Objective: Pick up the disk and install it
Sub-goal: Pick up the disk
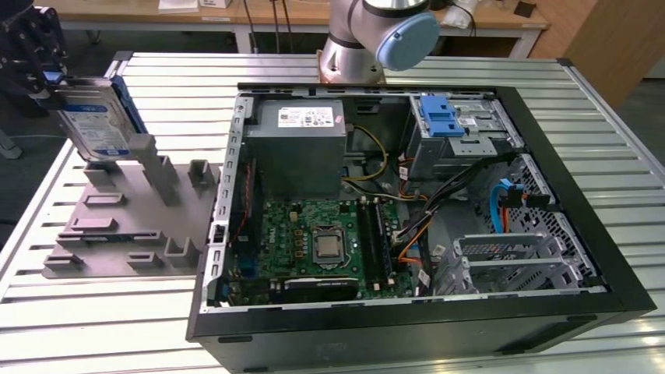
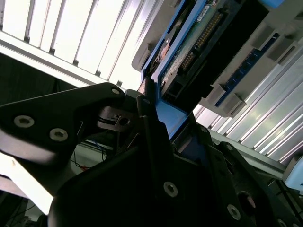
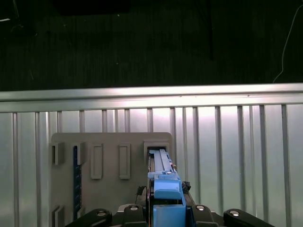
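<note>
One disk (image 1: 96,117) clamped upright in the gripper (image 1: 50,78) over the grey holder (image 1: 114,226)

Your arm (image 1: 348,54) is a silver-grey tube with a round pale-blue cap (image 1: 407,40) on its joint. In the second wrist view your pincer (image 2: 154,101) is matte black, built of flat angular links (image 2: 57,118) dotted with small silver screws (image 2: 170,189).

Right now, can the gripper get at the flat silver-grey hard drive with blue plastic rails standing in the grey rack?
Probably yes: the gripper sits at the top edge of the silver-grey hard drive, seemingly closed on its blue rail; nothing stands between them.
</note>
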Available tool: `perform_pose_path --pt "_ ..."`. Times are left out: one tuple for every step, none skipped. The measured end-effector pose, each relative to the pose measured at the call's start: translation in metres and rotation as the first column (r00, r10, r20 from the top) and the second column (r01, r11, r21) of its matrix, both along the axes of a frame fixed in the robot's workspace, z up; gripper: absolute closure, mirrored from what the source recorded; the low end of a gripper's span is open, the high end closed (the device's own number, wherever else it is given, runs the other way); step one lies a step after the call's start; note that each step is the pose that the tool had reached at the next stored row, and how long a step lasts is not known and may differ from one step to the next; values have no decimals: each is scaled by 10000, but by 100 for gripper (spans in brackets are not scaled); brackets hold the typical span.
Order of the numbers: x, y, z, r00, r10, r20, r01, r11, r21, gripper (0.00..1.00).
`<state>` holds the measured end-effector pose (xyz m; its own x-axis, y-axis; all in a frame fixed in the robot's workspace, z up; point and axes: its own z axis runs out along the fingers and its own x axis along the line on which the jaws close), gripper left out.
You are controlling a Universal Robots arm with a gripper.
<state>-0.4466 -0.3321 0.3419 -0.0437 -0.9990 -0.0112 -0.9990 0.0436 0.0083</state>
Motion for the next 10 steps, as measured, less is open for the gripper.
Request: perform_pose_path --pt "0 0 8 10000 0 0 0 10000 0 64" --pt "0 0 16 10000 0 -1 0 10000 0 64" --pt "0 0 23 10000 0 0 0 10000 0 64" --pt "0 0 29 10000 0 0 0 10000 0 64" --pt "0 0 37 10000 1 -1 -1 10000 1 64" --pt "0 0 44 10000 0 -1 0 10000 0 64" --pt "0 0 50 10000 1 0 -1 10000 1 64" --pt "0 0 55 10000 0 1 0 10000 2 64" --pt "0 0 62 10000 1 0 -1 10000 1 64" --pt "0 0 68 10000 0 0 0 10000 2 64"
